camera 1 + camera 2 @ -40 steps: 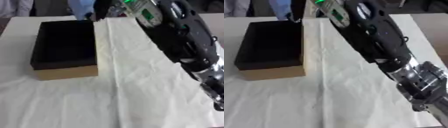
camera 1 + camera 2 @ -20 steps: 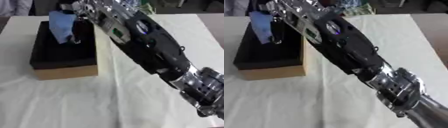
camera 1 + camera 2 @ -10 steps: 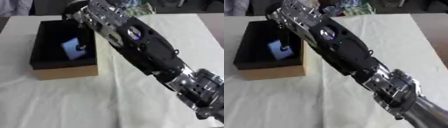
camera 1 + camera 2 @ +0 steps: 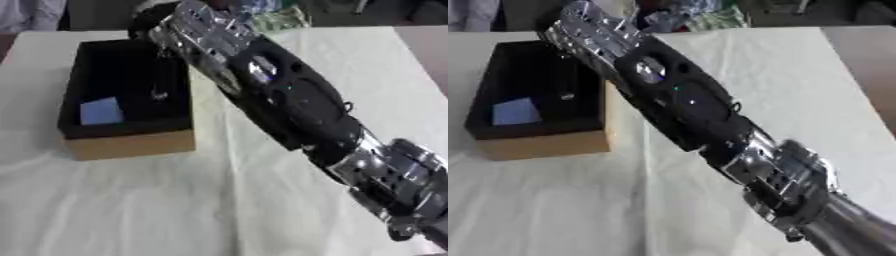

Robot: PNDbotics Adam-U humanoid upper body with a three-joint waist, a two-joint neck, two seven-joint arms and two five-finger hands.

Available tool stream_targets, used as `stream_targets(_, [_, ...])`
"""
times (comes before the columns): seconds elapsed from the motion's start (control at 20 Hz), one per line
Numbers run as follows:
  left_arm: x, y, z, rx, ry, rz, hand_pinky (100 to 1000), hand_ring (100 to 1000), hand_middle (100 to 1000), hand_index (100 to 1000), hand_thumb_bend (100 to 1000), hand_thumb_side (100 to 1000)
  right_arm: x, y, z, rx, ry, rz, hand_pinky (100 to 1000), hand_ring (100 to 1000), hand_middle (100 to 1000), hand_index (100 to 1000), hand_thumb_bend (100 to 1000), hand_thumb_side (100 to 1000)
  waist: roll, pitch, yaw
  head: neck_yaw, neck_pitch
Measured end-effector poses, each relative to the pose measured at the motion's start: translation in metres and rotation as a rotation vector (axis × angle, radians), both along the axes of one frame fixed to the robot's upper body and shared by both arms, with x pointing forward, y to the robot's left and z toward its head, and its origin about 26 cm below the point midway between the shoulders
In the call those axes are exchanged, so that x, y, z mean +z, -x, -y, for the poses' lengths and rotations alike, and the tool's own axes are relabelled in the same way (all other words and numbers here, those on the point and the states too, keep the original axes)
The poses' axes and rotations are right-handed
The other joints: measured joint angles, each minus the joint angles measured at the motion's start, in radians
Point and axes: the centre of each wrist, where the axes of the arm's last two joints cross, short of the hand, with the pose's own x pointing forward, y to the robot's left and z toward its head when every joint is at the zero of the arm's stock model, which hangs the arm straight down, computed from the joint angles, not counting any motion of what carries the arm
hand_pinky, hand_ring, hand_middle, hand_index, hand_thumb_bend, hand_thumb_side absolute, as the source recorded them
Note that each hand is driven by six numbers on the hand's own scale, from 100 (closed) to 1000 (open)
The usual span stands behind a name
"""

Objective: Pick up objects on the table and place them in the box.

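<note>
Only blue object (image 4: pixel 101 110) inside box (image 4: pixel 131 143)

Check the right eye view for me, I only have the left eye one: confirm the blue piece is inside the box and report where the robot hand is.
Observer: Confirmed. In the right eye view the blue piece lies on the floor of the box, near its front left, apart from the arm.
Operator: Report the robot hand.
Observer: The right robot hand is over the box's far right corner. From this eye the box's tan right wall shows bare beside the arm.
Operator: Check for the other hand.
Observer: The left robot hand shows in neither view.
</note>
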Motion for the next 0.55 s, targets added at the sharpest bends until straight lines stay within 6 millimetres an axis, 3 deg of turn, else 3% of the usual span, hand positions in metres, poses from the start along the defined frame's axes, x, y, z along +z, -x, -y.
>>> stream_targets(0.3, [0.0, 0.0, 0.0, -0.001, -0.001, -0.001, 987, 609, 657, 862, 100, 655, 0.011, 0.01, 0.0, 0.029, -0.029, 0.032, 953, 950, 901, 951, 408, 223, 0.002, 0.0, -0.002, 0.0, -0.005])
stream_targets(0.45, [0.0, 0.0, 0.0, -0.001, -0.001, -0.001, 986, 610, 657, 862, 100, 653, 0.026, 0.022, 0.007, 0.052, -0.07, 0.083, 940, 932, 881, 924, 279, 159, 0.002, -0.001, -0.005, 0.004, -0.005])
stream_targets(0.55, [0.0, 0.0, 0.0, -0.001, -0.001, -0.001, 986, 610, 657, 862, 100, 653, 0.038, 0.034, 0.016, 0.065, -0.108, 0.129, 928, 913, 859, 901, 136, 100, 0.003, -0.001, -0.007, 0.007, -0.005])
